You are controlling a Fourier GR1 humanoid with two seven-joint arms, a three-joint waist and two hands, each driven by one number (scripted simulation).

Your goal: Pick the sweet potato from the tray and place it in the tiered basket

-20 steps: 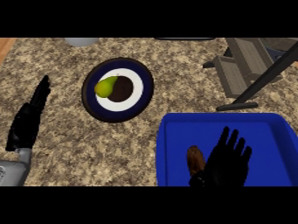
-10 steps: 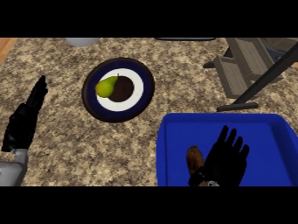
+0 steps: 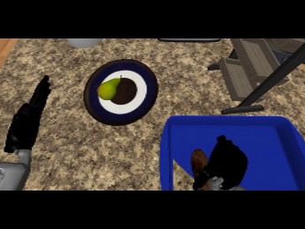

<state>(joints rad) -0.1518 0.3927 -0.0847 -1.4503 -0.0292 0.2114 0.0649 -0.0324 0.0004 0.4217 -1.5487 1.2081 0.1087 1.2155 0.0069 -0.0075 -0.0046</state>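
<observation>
Right hand on the sweet potato

The right hand (image 3: 226, 163) curls round the sweet potato (image 3: 198, 162) (long axis running away from the robot) inside the blue tray (image 3: 181, 134), the potato peeking out on its left.

We have a single head view, looking steeply down on the granite counter (image 3: 75, 147) from close above; our forearms enter at the lower edge, the blue tray (image 3: 273, 129) lower right, tiered basket (image 3: 260, 67) upper right.

Blue tray (image 3: 181, 134); brown sweet potato (image 3: 198, 160); speckled tan counter (image 3: 69, 161).
</observation>
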